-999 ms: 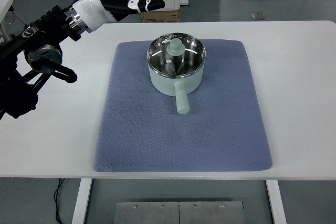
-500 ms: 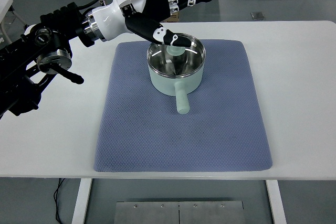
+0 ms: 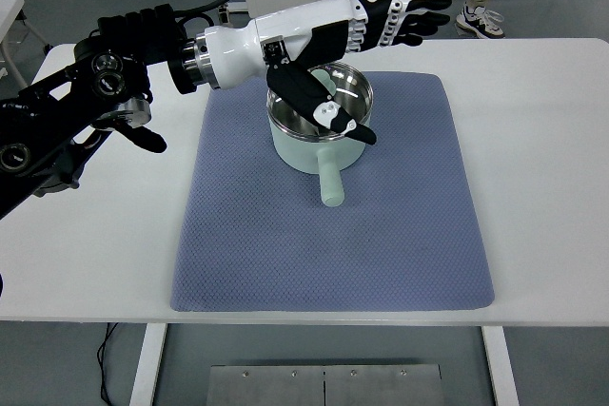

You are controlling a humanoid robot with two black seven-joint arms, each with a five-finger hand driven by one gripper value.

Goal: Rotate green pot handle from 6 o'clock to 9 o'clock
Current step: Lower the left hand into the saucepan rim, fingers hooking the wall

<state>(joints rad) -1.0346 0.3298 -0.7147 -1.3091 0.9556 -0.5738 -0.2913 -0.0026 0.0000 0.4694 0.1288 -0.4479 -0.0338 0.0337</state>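
- Since the earlier frame, left hand (image 3: 366, 30) had swung further across over the pot (image 3: 319, 125); fingers (image 3: 419, 9) spread past its 1 o'clock rim, thumb (image 3: 328, 113) down near the 4 o'clock rim, grasping nothing.
- Pot unmoved, at mat (image 3: 247, 235) 12 o'clock; handle (image 3: 329, 181) at 6 o'clock.
- Judgement: rotation not begun; hand still open above the pot.
- Right hand not visible.
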